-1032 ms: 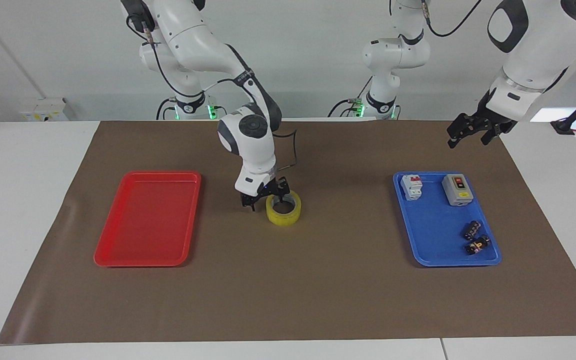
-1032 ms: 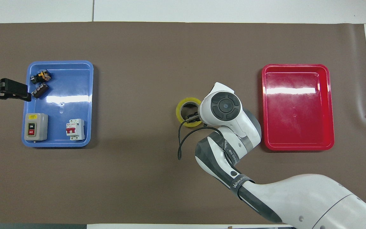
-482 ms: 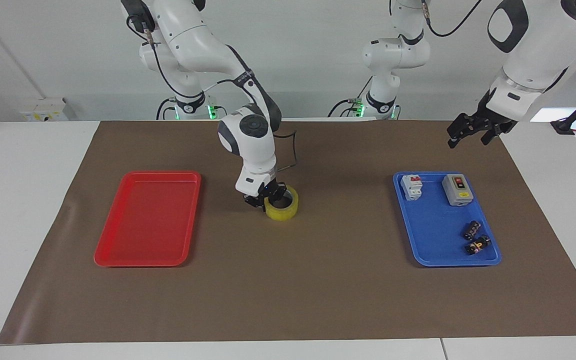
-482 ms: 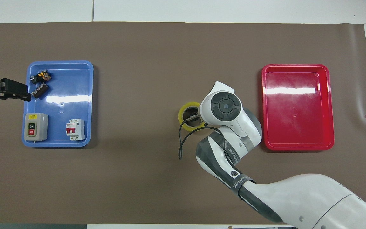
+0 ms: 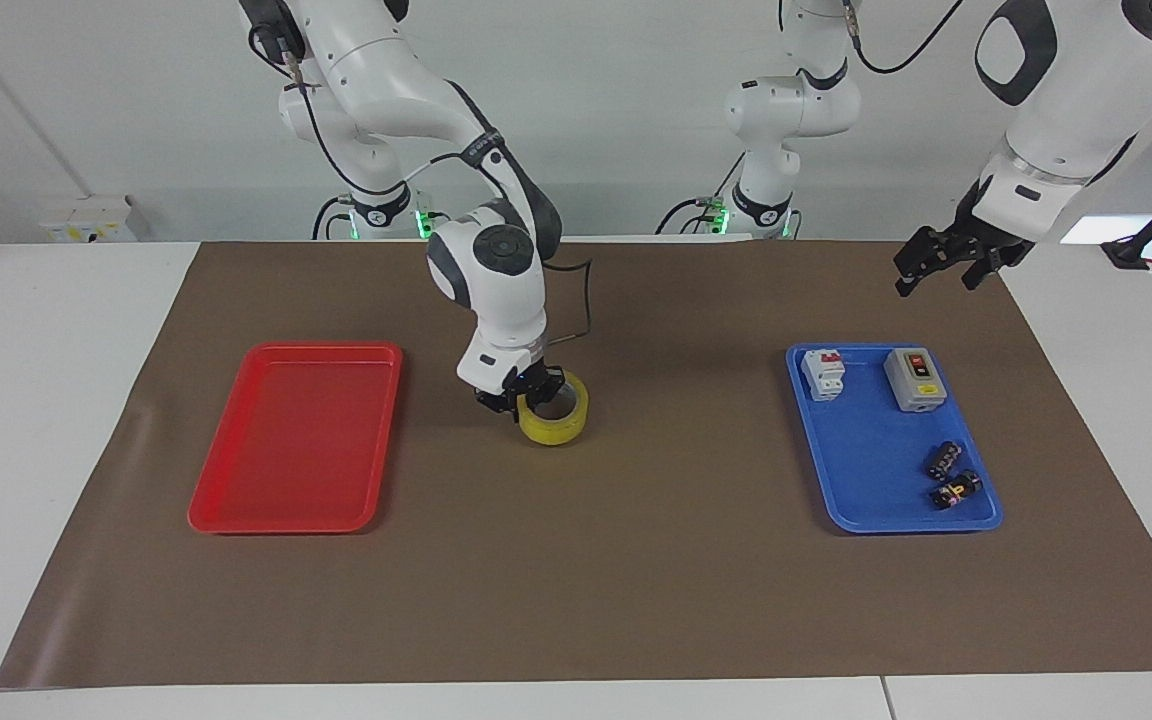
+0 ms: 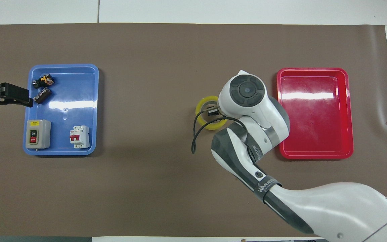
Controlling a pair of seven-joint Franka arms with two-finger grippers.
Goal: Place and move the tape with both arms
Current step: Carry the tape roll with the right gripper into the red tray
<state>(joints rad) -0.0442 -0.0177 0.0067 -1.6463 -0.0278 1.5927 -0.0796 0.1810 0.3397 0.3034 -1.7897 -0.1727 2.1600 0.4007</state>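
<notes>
On the facing view, reading across from the right arm's end of the worktop (image 5: 56, 420), the red tray (image 5: 296, 440) lies flat on the brown mat (image 5: 636, 600) with nothing in it. Beside it, toward the middle of the mat, the right arm bends down from its base and its claw (image 5: 519, 388) has its fingers closed on the wall of the tape (image 5: 554, 412), at the side of the roll that faces the red tray. The tape is a yellow ring with its hole upward, lifted slightly and tilted, over the mat between the 2 trays and closer to the red one. A black cable loops from the right arm's wrist beside the roll.

Toward the left arm's end, the blue tray (image 5: 861, 490) holds 4 items: a white circuit breaker (image 5: 824, 373) with a red lever and a grey switch box (image 5: 914, 379) sit in the part nearer to the robots, and 2 small black parts (image 5: 948, 475) lie together in the part farther from them. None of these touch the tape, which is well apart from the blue tray.

The left arm waits, raised, with its claw (image 5: 946, 262) in the air over the mat's edge just past the blue tray, fingers spread wide and holding nothing.

On the overhead view the same claw (image 6: 12, 95) pokes in beside the blue tray (image 6: 79, 101), and the tape (image 6: 204, 105) shows partly under the right arm's wrist, near the red tray (image 6: 314, 148).
</notes>
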